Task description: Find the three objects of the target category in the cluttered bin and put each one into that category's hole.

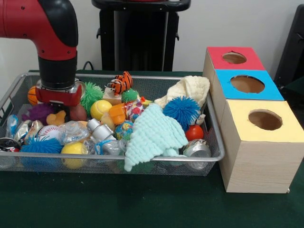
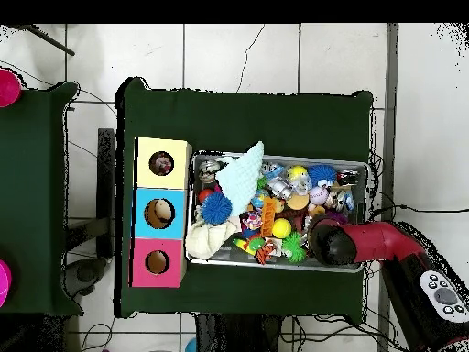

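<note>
- Gripper [image 1: 58,100] is way down in the back corner of the wire bin [image 1: 216,142], buried among the toys, so can't tell if it's clenched or released, or if it's got anything
- red and black arm [image 1: 45,28] drops straight down onto that spot; from overhead the arm [image 2: 366,243] reaches in over the bin's rim at the end away from the boxes
- right around it in the front view: purple fuzzy toy [image 1: 38,113], orange duck-shaped thing [image 1: 56,118], green spiky ball [image 1: 91,94] just beside it
- rest of the bin is a mess: tiger toy [image 1: 121,83], yellow ball [image 1: 100,109], baseball [image 1: 47,132], blue spiky ball [image 1: 182,110], mint knitted cloth [image 1: 152,135] draped across the front, cream cloth [image 1: 187,90] at the back by the boxes, small red ball [image 1: 194,132], some silver cans [image 1: 196,148]
- three boxes with holes sit touching the bin's end: red box [image 1: 232,58], blue box [image 1: 247,84], yellow box [image 1: 263,121]
- overhead shows something inside the yellow box hole [image 2: 161,164] and blue box hole [image 2: 158,214], too small to tell what
- everything sits on a green table [image 1: 142,204]
</note>
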Controlling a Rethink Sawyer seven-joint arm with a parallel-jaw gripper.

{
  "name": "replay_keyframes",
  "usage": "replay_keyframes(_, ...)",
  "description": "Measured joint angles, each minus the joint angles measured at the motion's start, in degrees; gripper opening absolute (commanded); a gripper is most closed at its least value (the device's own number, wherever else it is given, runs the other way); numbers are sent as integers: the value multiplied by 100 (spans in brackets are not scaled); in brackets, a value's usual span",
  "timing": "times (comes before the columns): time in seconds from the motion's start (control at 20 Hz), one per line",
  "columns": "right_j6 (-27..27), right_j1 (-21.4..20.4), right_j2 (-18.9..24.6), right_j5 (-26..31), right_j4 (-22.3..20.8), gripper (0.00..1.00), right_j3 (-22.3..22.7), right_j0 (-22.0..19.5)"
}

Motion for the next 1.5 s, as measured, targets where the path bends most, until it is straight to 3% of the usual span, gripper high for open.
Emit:
replay_keyframes(0.6, 0, 45, 22, 1, 20, 0, 23, -39)
replay_keyframes(1.0, 0, -29, 46, 1, 238, 0, 164, 170)
replay_keyframes(1.35, 0, -260, 45, -7, 552, 0, 510, 654)
replay_keyframes(1.5, 0, -394, 16, -61, 732, 0, 639, 1087)
